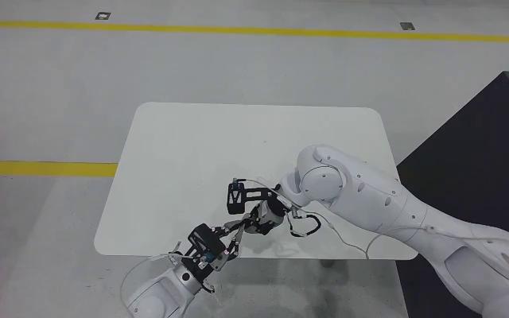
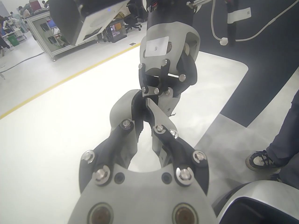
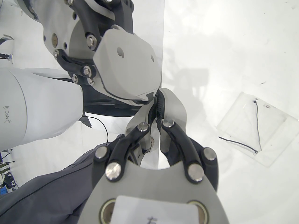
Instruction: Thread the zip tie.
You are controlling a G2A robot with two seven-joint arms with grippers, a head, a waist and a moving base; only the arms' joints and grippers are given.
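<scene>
Both tools meet tip to tip over the front edge of the white worktop [image 1: 238, 143]. Left tool [image 2: 146, 115] clenched, right tool [image 3: 157, 111] clenched; we cannot tell what either pinches. A thin black strand [image 3: 104, 127] curves beside them. Two black zip ties [image 3: 257, 127] lie well apart from the tools on a clear sheet [image 3: 275, 127] on the worktop, one sticking off its edge. Around: pale floor [image 1: 79, 95] with yellow lines [image 1: 238, 30], equipment racks [image 2: 44, 36] behind, dark mat [image 2: 257, 71] alongside.

Right end effector [image 3: 156, 111] tip-to-tip with left end effector [image 3: 153, 96]; 2 zip ties [image 3: 257, 127] on clear tray [image 3: 278, 127].
</scene>
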